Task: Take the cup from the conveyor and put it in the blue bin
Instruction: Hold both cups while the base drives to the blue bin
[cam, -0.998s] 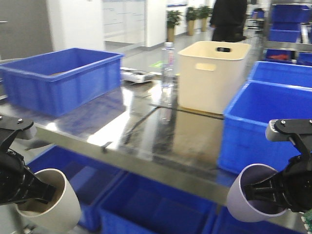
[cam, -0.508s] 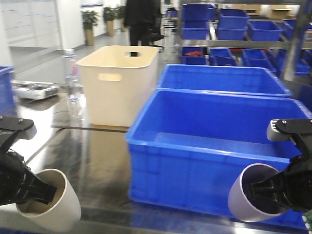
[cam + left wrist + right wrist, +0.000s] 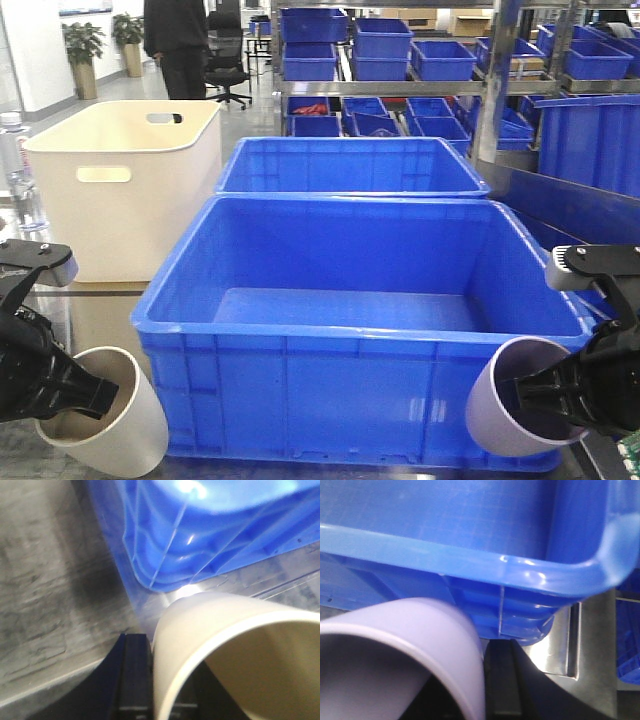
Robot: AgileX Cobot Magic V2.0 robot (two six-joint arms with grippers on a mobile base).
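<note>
A cream cup (image 3: 110,425) lies tilted at the lower left, and my left gripper (image 3: 85,398) is shut on its rim. One black finger (image 3: 135,672) presses the cream cup (image 3: 210,625) from outside. At the lower right my right gripper (image 3: 540,393) is shut on the rim of a lilac cup (image 3: 505,410). Its finger (image 3: 502,680) rests against the lilac cup (image 3: 420,625). The blue bin (image 3: 350,385) stands empty straight ahead between the two cups, its near wall level with them. Both cups are outside and below its rim. The conveyor is out of view.
A cream tub (image 3: 120,190) with slot handles stands at the back left beside a water bottle (image 3: 15,170). A second blue crate (image 3: 350,165) sits behind the bin. Shelves of blue crates (image 3: 400,60) fill the background, with a person (image 3: 185,40) far off. The steel tabletop (image 3: 100,320) carries the bins.
The whole view has swung to the right: the blue bin moved from the right side to straight ahead and closer. Both grippers still hold their cups in the same pose.
</note>
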